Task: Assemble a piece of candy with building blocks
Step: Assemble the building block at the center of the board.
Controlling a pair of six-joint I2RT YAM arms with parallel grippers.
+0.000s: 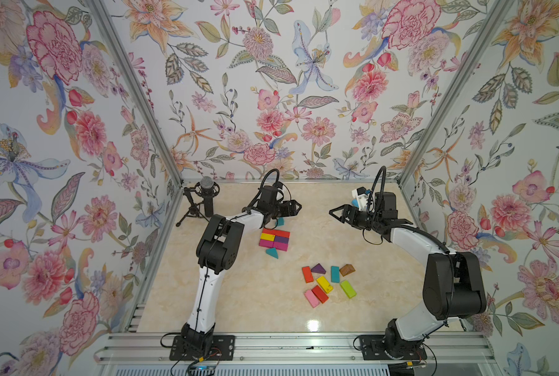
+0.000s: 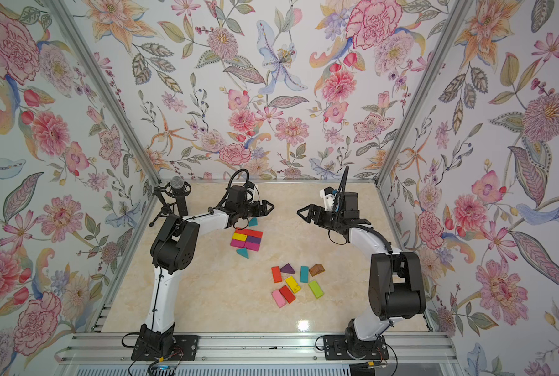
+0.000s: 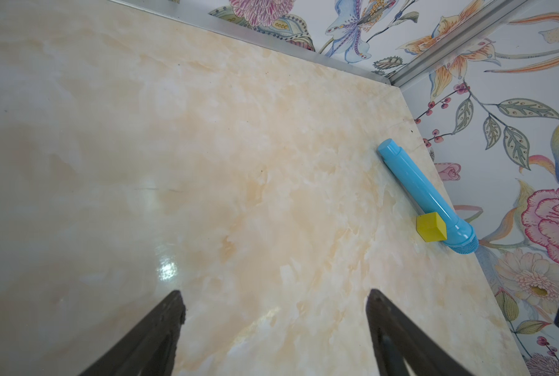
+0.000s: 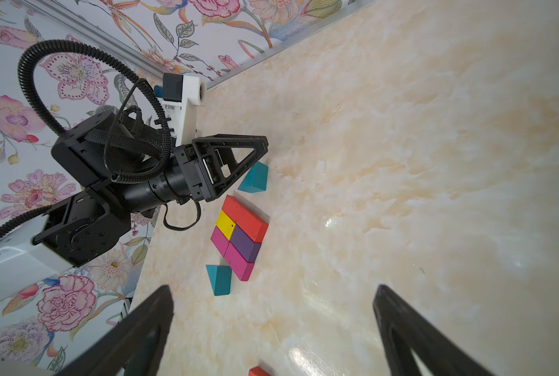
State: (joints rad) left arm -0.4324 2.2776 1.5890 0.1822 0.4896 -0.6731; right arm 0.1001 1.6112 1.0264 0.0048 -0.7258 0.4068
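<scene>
A flat rectangle of building blocks (image 1: 274, 239), red, yellow, purple and magenta, lies on the marble table left of centre. One teal wedge (image 1: 272, 252) lies just in front of it. Another teal wedge (image 1: 280, 221) lies behind it, partly under my left gripper (image 1: 296, 206). That gripper hovers open and empty beyond the rectangle's far edge; in the left wrist view only bare table shows between its fingers (image 3: 377, 312). My right gripper (image 1: 333, 213) is open and empty, raised to the right and facing the left one. The right wrist view shows the rectangle (image 4: 239, 237) beyond its fingertips (image 4: 164, 302).
Several loose blocks (image 1: 327, 283) lie scattered front right of the rectangle: orange, purple, teal, brown, yellow, green, red, pink. A microphone on a tripod (image 1: 206, 195) stands at the back left corner. A light-blue tube (image 3: 415, 185) with a yellow cube (image 3: 430, 231) lies along the right wall.
</scene>
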